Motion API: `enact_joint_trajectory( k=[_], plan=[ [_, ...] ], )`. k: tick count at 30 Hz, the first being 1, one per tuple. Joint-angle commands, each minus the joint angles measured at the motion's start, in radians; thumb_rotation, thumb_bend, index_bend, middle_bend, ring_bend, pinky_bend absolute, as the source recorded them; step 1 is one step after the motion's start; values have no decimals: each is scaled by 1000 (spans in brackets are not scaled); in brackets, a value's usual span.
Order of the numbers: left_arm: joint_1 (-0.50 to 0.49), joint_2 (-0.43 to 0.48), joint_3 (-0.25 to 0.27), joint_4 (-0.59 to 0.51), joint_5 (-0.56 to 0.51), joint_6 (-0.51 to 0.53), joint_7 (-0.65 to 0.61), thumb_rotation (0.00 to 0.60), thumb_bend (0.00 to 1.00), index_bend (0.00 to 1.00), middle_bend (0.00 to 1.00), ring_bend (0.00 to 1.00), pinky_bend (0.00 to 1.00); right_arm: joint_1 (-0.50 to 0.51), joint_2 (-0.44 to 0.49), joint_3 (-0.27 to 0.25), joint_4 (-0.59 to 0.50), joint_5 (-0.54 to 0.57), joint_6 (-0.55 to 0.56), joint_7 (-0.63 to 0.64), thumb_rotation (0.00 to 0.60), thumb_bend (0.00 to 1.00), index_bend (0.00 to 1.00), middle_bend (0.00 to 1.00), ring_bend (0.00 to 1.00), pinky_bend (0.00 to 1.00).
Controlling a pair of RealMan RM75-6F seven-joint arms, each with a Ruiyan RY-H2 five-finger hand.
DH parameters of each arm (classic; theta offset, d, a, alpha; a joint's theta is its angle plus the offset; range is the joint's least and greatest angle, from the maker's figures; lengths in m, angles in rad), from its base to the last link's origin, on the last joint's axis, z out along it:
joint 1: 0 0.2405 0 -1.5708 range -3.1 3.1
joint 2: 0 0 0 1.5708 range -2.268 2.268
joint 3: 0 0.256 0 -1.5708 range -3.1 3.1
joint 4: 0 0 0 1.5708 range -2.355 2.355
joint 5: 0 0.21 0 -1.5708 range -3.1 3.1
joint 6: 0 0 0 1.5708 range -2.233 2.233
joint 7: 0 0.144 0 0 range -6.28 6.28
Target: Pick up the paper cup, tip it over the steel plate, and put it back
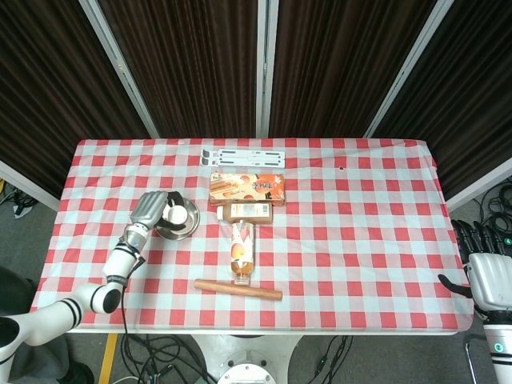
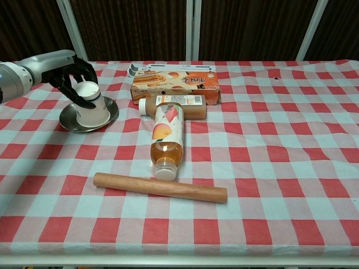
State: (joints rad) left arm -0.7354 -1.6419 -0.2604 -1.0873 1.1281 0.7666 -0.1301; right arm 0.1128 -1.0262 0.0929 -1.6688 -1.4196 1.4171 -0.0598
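My left hand [image 1: 150, 209] [image 2: 72, 76] grips the white paper cup [image 1: 178, 214] [image 2: 94, 110] from the left side and holds it upright over the steel plate [image 1: 189, 230] [image 2: 69, 121]. The cup covers most of the plate's middle, and its lower end sits low over the dish. Whether it touches the plate I cannot tell. My right hand [image 1: 488, 277] hangs off the table's right edge with its fingers apart, holding nothing. The chest view does not show it.
Right of the plate lie an orange snack box [image 2: 175, 85], a brown bottle [image 2: 173, 106] and a juice bottle on its side [image 2: 166, 140]. A wooden rolling pin [image 2: 160, 187] lies nearer the front edge. White strips [image 1: 243, 155] rest at the back.
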Motion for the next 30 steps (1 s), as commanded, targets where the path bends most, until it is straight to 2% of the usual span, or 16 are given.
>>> enact_joint_trajectory(
  k=[1, 3, 10, 12, 15, 24, 27, 30],
  plan=[
    [-1, -1, 3, 1, -5, -2, 4, 600, 222, 543, 602, 437, 572, 1, -1, 0, 0, 1, -3, 0, 600, 42, 0, 98, 0, 34],
    [-3, -8, 3, 16, -11, -4, 7, 600, 219, 543, 602, 437, 572, 2, -2, 0, 2, 2, -5, 1, 600, 43, 0, 98, 0, 34],
    [-34, -77, -25, 186, -56, -32, -2, 600, 219, 543, 602, 437, 560, 1, 1, 1, 2, 6, -4, 4, 600, 42, 0, 99, 0, 34],
    [-36, -83, -33, 204, -61, -38, -17, 600, 219, 543, 602, 437, 560, 0, 2, 1, 0, 5, -2, 2, 600, 42, 0, 99, 0, 34],
    [-29, -71, -33, 182, -51, -40, -47, 600, 219, 544, 602, 437, 560, 0, 3, 0, -3, 5, -5, -1, 600, 43, 0, 98, 0, 34],
    [0, 24, 10, -6, 20, -32, -69, 600, 215, 543, 597, 437, 543, -2, 3, -2, 0, 4, -4, 5, 600, 42, 0, 98, 0, 34],
    [-6, 21, 6, 2, 8, -34, -57, 600, 216, 543, 596, 437, 541, -3, 4, -2, 0, 4, -1, 6, 600, 43, 0, 99, 0, 34],
    [-21, -14, -4, 72, -24, -42, -35, 600, 217, 543, 596, 437, 542, -6, 5, -2, -1, 5, 1, 7, 600, 42, 0, 98, 0, 34]
  ],
)
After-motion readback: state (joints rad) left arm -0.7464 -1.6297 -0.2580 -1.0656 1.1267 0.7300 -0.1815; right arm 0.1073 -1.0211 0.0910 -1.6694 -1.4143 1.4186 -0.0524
